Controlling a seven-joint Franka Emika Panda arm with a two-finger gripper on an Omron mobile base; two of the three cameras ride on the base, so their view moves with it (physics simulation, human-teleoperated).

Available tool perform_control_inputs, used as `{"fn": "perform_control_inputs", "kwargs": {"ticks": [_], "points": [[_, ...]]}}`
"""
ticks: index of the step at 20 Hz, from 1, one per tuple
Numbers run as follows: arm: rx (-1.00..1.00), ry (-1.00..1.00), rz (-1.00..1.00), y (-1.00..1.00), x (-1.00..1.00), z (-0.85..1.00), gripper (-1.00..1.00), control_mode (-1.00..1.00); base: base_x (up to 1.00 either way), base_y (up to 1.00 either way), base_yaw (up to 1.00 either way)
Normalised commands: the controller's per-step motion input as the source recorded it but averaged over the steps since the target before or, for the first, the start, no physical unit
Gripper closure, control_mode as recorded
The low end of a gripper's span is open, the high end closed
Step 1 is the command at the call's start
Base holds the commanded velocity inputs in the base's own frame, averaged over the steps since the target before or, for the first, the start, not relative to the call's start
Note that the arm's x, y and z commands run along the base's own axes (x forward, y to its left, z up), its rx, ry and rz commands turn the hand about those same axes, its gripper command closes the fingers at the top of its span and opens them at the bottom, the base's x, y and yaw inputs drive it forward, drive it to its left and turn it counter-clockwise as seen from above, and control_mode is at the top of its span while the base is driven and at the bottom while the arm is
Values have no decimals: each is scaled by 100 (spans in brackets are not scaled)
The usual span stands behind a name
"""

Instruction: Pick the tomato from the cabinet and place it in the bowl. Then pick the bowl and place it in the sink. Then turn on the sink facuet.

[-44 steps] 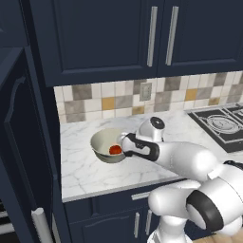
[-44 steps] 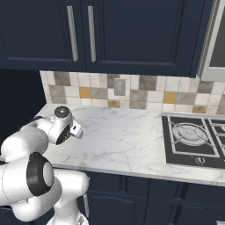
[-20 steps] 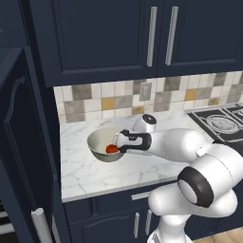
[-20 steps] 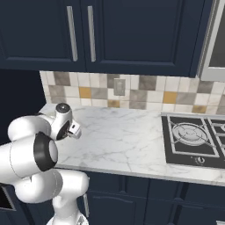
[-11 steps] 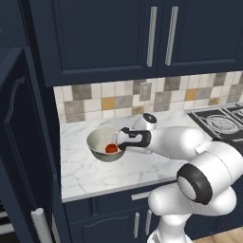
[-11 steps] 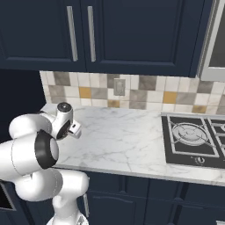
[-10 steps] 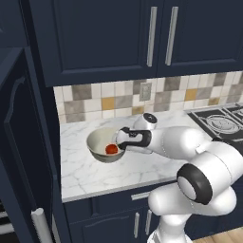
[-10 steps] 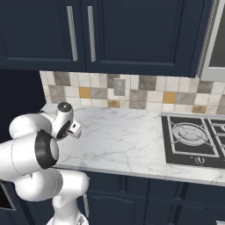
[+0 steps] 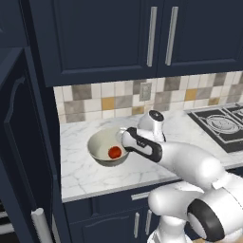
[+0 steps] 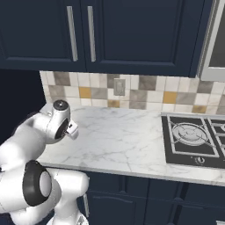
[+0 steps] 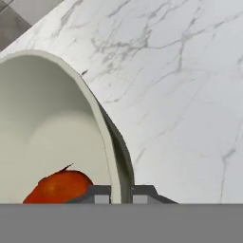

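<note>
White arm reaches forward-left from base, elbow bent, wrist low over counter (image 9: 85, 171). Pincer (image 11: 121, 192) clamps bowl (image 9: 102, 144) rim, one finger inside, one outside, closed on the wall. Bowl seems raised slightly, tilted.

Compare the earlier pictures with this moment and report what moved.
The arm lowered its elbow while the gripper kept its place at the bowl's near rim, one finger inside and one outside the wall. The bowl and the tomato in it shifted and rose slightly with the gripper.
</note>
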Motion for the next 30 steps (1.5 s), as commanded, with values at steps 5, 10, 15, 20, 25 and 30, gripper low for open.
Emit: {"fn": "perform_control_inputs", "kwargs": {"ticks": [5,10,15,20,25,30], "points": [[0,10,-26,-18,-68,79,100,-100,0,0,0],[1,10,-33,-39,-84,93,100,-100,0,0,0],[0,7,-31,-42,-83,99,100,-100,0,0,0],[3,2,-26,-46,-80,100,100,-100,0,0,0],[6,7,-21,-39,-80,100,100,-100,0,0,0],[9,1,-18,-24,-80,70,100,-100,0,0,0]]}}
